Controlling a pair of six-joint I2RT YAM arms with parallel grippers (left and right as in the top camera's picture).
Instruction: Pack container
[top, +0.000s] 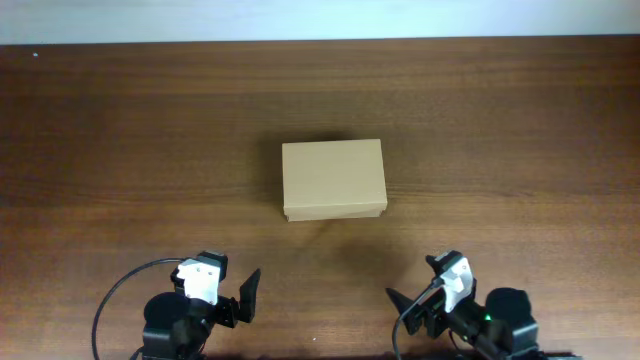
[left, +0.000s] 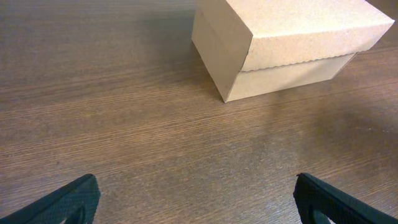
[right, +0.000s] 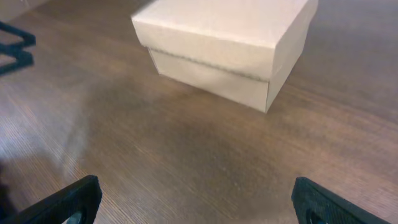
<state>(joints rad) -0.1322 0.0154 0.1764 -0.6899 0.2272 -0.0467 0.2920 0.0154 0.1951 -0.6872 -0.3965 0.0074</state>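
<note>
The container (top: 333, 178) is a tan-brown cardboard box with its lid closed, standing at the middle of the wooden table. It shows at the top right of the left wrist view (left: 292, 40) and at the top of the right wrist view (right: 227, 43). My left gripper (left: 196, 199) is open and empty, low near the table's front edge, left of the box (top: 248, 295). My right gripper (right: 196, 199) is open and empty, near the front edge, right of the box (top: 400, 303). Both are well apart from the box.
The dark wooden table (top: 120, 150) stretches wide on both sides of the box. A pale wall strip runs along the far edge (top: 320, 18). The left arm's fingers (right: 15, 46) show at the top left of the right wrist view.
</note>
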